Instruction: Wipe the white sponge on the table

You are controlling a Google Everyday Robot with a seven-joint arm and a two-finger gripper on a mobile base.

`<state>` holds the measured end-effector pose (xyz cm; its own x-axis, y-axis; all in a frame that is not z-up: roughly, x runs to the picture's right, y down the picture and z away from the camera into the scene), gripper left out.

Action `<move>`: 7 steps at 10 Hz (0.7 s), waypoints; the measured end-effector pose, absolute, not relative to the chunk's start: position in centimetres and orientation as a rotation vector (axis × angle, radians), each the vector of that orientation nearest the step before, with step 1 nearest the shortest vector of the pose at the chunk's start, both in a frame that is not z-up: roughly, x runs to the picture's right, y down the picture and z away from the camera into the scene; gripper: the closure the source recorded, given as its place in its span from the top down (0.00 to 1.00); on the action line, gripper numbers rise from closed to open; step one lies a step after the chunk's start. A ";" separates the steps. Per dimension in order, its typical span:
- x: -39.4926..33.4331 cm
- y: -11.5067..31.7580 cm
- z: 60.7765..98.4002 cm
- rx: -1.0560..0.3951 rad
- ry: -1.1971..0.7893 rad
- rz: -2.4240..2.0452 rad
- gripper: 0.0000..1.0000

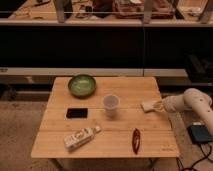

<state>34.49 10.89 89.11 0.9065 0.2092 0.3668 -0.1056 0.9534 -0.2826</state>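
We see the gripper (158, 105) low over the right edge of the table (150, 90), at the end of a pale arm (192, 100) that reaches in from the right of the view. It appears to be pinching the white sponge (148, 106) by the end nearest the arm, though the meeting point is hard to make out. The sponge is a small, thin, off-white pad, roughly rectangular. It lies flat on the light wood, sticking out from the gripper toward the table's middle, and its pale tone stands only slightly apart from the planks beneath it.

Beyond the sponge, further from the gripper toward the middle of the table, stands a translucent white cup (111, 104), upright and clear of the sponge. Further out the same way and toward the far side sits a green bowl (81, 85). A black phone (77, 113) lies flat past the cup, well apart from the gripper. Toward the near edge from the gripper we find a slim red object (135, 140), and beyond it a white labelled bottle (80, 139) on its side. On the floor below the arm, behind the gripper, rests a dark box (201, 134)
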 end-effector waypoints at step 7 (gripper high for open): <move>33.7 6.9 94.9 -0.230 -0.371 0.208 0.00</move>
